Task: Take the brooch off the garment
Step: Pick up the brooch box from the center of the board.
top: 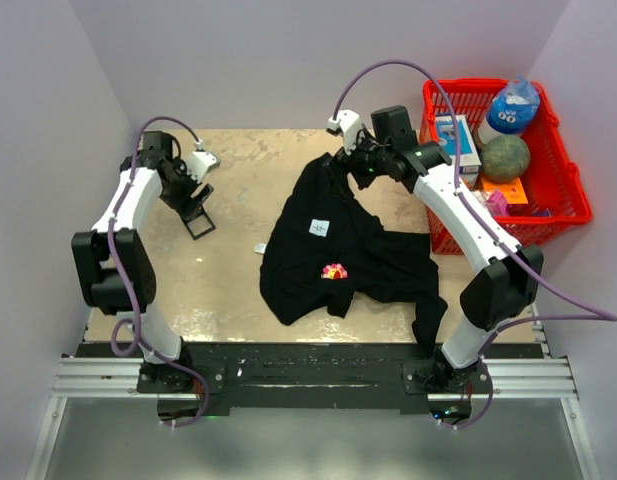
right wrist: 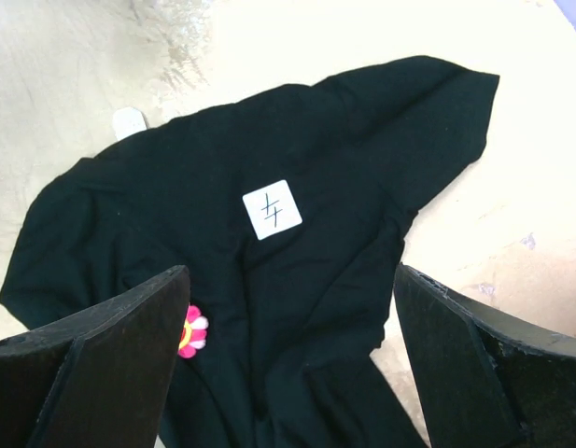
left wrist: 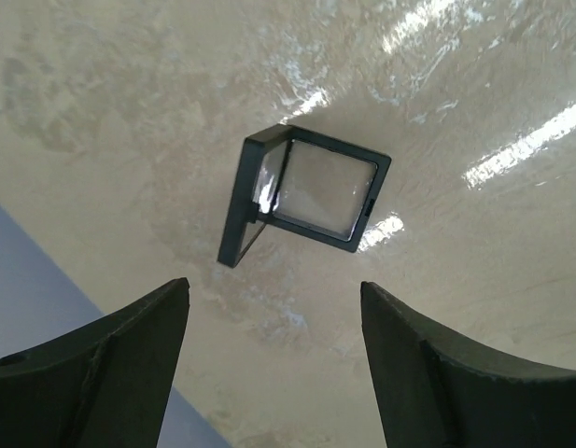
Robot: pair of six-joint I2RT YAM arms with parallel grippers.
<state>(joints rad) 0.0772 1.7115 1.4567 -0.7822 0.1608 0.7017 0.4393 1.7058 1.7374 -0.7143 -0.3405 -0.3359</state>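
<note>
The garment (top: 373, 255) is a black shirt, lying crumpled on the table's middle and right. The brooch (top: 334, 270) is a small pink, red and yellow flower on the shirt's lower part. My right gripper (top: 354, 166) hovers open over the shirt's far end. In the right wrist view it (right wrist: 289, 271) stands above the black fabric (right wrist: 344, 187), and its left finger partly hides the brooch (right wrist: 196, 331). My left gripper (top: 183, 188) is open and empty at the far left, away from the shirt; in its own view it (left wrist: 273, 285) faces a small open black case on the table.
A small open black case (top: 199, 224) (left wrist: 306, 191) stands just beyond the left fingers. A white square label (top: 319, 228) (right wrist: 272, 209) sits on the shirt. A red basket (top: 568, 215) with a bottle, a green ball and boxes stands at the right edge.
</note>
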